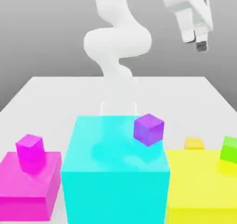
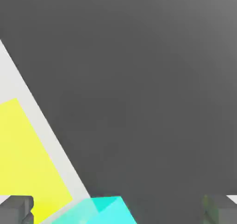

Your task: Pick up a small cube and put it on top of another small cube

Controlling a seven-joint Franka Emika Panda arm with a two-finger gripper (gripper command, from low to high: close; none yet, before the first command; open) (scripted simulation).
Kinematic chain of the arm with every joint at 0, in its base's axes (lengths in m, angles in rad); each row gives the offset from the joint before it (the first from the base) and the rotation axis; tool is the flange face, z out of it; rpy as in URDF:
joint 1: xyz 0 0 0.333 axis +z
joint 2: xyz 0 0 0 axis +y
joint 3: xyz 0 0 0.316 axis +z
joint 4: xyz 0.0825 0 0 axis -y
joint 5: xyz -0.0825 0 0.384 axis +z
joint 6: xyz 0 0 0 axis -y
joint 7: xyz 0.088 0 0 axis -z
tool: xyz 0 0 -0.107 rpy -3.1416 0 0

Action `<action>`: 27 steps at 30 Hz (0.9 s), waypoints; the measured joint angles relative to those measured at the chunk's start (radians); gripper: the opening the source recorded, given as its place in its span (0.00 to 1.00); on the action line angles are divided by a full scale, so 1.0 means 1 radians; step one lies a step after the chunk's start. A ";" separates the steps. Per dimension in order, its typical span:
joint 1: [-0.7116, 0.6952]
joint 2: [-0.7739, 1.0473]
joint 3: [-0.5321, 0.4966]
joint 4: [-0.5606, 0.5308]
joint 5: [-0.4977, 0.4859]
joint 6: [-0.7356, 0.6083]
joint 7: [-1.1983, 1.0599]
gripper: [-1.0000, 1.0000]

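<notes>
Beside the glossy, faintly mirror-like large cyan block (image 1: 115,172), the large yellow block (image 1: 201,186) and magenta block (image 1: 28,186) look smooth and plastic-like, as does the small yellow-orange cube (image 1: 194,144), while the white arm (image 1: 118,40) behind has a satin sheen and the table (image 1: 55,98) is matt.

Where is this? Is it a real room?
Probably not: it looks like a computer-made test scene. A white table sits in blank grey space, holding glossy toy-bright blocks like the cyan block, under a white arm's gripper.
</notes>
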 joint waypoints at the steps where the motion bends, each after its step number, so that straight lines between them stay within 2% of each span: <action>1: 0.019 0.015 -0.004 -0.012 -0.003 0.011 -0.041 0.50; 14: 0.263 0.206 -0.050 -0.162 -0.015 0.152 -0.595 0.50; 27: 0.476 0.398 -0.048 -0.314 0.044 0.295 -1.200 0.50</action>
